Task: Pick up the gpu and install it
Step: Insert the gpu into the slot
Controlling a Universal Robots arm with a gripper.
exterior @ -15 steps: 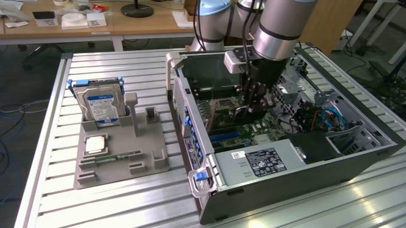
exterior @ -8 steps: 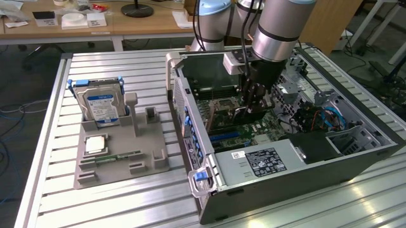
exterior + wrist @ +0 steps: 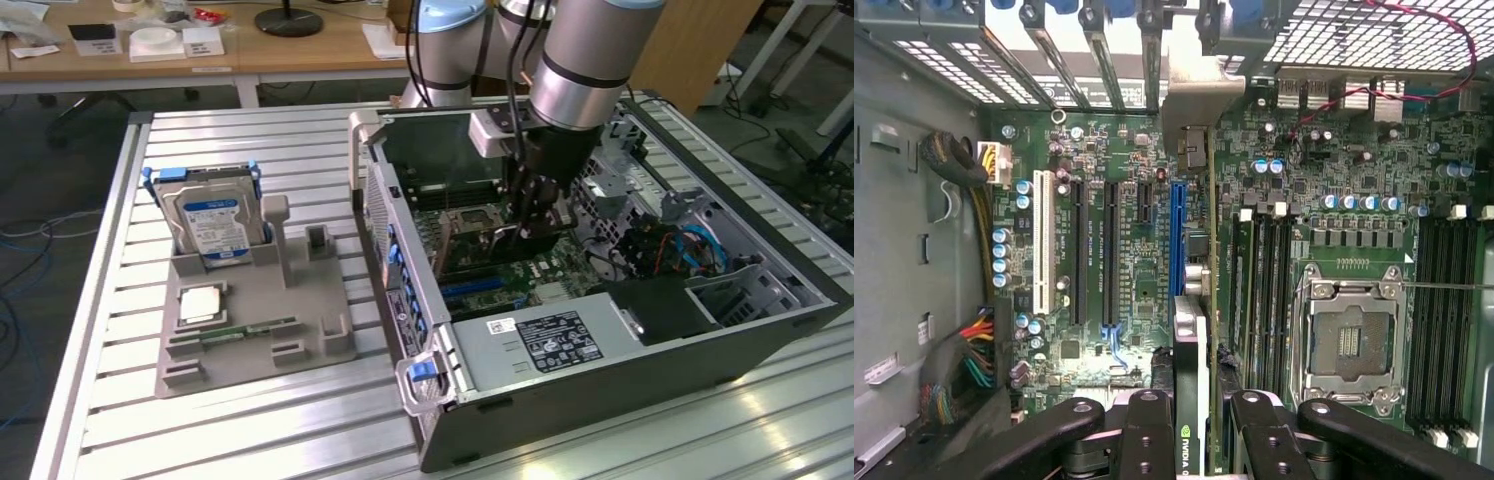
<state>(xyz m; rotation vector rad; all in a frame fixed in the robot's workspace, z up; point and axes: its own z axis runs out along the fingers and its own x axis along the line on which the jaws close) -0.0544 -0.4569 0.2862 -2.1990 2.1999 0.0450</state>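
The gripper [image 3: 1196, 432], jaws half-closed, clamps the gpu [image 3: 1192, 350] on edge. It is best held upright, parallel to the blue PCIe slot [image 3: 1176, 230] below.

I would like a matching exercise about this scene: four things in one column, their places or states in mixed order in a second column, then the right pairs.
Things:
1. gpu
2. hard drive
3. memory stick
4. processor socket

Places or states:
a. stands upright in the gray holder
b. empty, on the motherboard
c. gripped by the tool, inside the case
d. rests on its long edge in the gray holder

Pairs: 1-c, 2-a, 3-d, 4-b
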